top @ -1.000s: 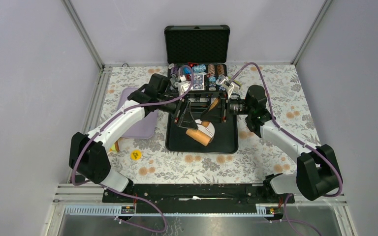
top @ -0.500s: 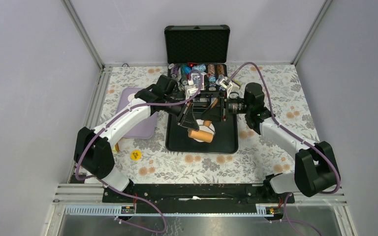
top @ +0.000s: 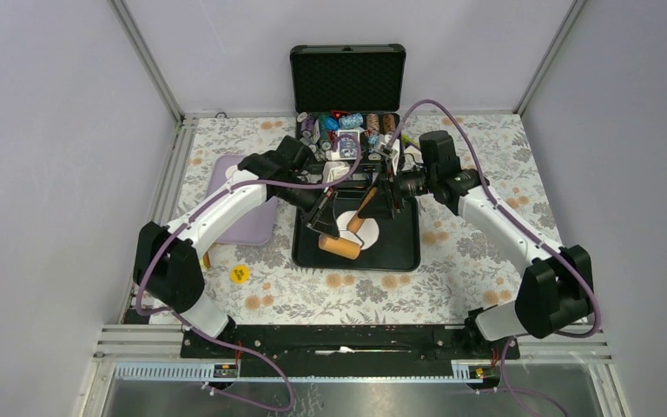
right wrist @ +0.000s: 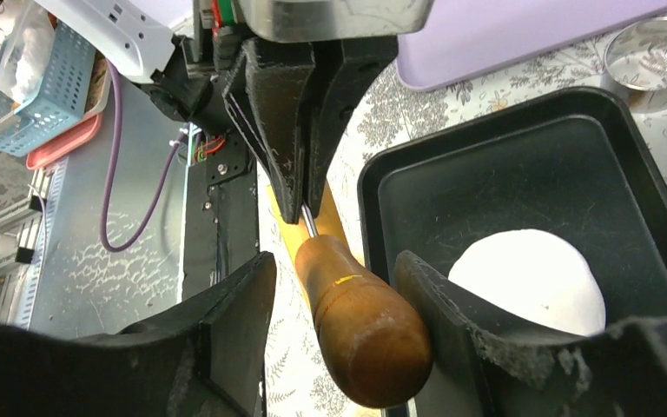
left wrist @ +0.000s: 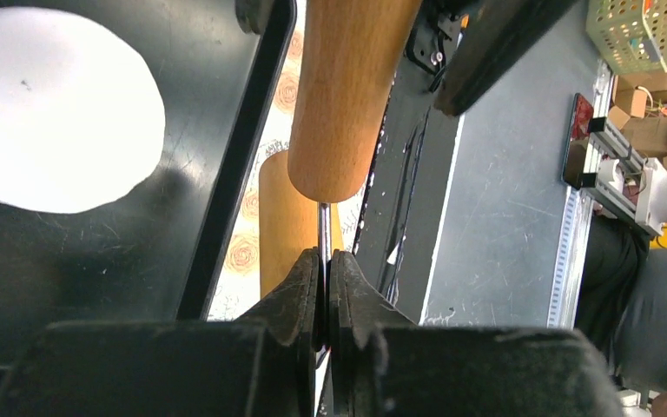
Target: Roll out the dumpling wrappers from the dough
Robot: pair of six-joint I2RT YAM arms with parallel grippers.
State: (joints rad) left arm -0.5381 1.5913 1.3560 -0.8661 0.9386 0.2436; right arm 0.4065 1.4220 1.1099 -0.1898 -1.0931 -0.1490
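A flat, roughly round sheet of white dough lies in the black tray. A small rolling pin rests over the tray's near-left part, its wooden roller by the tray's edge. My left gripper is shut on the pin's thin metal rod. My right gripper is open, with its jaws standing either side of the wooden handle and a gap showing on one side. One dumpling wrapper is partly in view on the purple board.
An open black case crammed with small items stands behind the tray. A purple board lies left of the tray, under the left arm. A steel ring cutter sits near the tray's corner. A small yellow disc lies on the floral cloth.
My left gripper has shut on the rolling pin's metal rod. My right gripper has opened off the handle. The roller has shifted slightly toward the tray's near-left, uncovering more dough.
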